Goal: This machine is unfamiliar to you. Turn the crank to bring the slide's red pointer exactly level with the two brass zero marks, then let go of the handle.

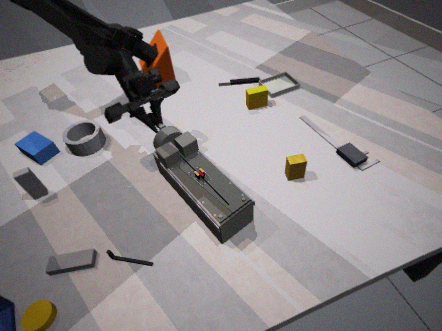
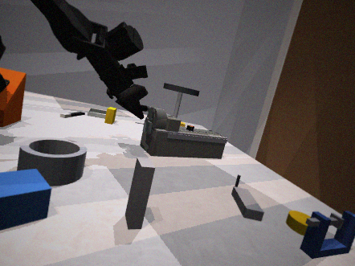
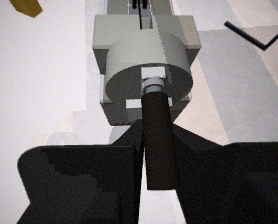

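The machine (image 1: 220,212) (image 2: 189,146) (image 3: 145,60) is a long grey box with a slotted top and a round crank disc (image 1: 165,136) (image 2: 157,116) at its near end. A dark cylindrical handle (image 3: 159,125) sticks out of the disc. My gripper (image 1: 159,126) (image 2: 140,112) (image 3: 150,124) is shut on this handle, which joins the upper to middle part of the disc's face in the wrist view. The slide's red pointer (image 1: 200,174) (image 2: 191,128) sits on the track near the crank end, close beside the small brass marks (image 1: 196,172) (image 2: 182,124). I cannot tell whether it is exactly level with them.
An orange block (image 1: 161,57) stands behind the arm. A grey ring (image 1: 84,138) (image 2: 52,160) and a blue block (image 1: 36,147) (image 2: 22,196) lie to the left. Two yellow cubes (image 1: 256,97) (image 1: 295,166) and a flat tray (image 1: 280,83) lie to the right. A grey upright block (image 2: 139,192) stands in front.
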You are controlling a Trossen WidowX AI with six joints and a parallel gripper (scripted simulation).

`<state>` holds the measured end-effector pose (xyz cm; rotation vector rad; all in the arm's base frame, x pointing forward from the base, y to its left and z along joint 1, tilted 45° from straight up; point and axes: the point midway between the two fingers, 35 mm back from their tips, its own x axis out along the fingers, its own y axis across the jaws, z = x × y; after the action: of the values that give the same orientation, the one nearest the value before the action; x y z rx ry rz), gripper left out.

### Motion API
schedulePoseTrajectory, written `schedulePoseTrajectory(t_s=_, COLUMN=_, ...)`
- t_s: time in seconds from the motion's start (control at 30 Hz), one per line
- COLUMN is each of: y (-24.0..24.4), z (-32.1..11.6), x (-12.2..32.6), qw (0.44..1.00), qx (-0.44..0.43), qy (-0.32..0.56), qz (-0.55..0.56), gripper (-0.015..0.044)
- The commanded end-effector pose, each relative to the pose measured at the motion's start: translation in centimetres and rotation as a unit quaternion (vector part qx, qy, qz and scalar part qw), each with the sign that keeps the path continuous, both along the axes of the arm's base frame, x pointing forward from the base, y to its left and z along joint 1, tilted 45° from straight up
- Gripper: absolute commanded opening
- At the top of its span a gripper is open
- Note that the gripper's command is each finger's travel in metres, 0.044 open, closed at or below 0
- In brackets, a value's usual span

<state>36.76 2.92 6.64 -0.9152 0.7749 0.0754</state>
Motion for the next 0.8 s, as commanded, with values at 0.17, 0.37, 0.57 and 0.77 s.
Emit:
schedulePoseTrajectory(t_s=0.17, y=0.55, z=-0.73, x=-0.39, qw=1.0, qx=0.004, qy=0.009, qz=0.009, gripper=0.0)
schedulePoseTrajectory(t_s=0.37, y=0.58, z=-0.82, x=-0.41, qw=1.0, qx=0.004, qy=0.009, qz=0.009, gripper=0.0)
schedulePoseTrajectory(t_s=0.57, y=0.61, z=-0.91, x=-0.43, qw=1.0, qx=0.004, qy=0.009, qz=0.009, gripper=0.0)
schedulePoseTrajectory(t_s=0.77, y=0.63, z=-1.02, x=-0.46, qw=1.0, qx=0.004, qy=0.009, qz=0.009, gripper=0.0)
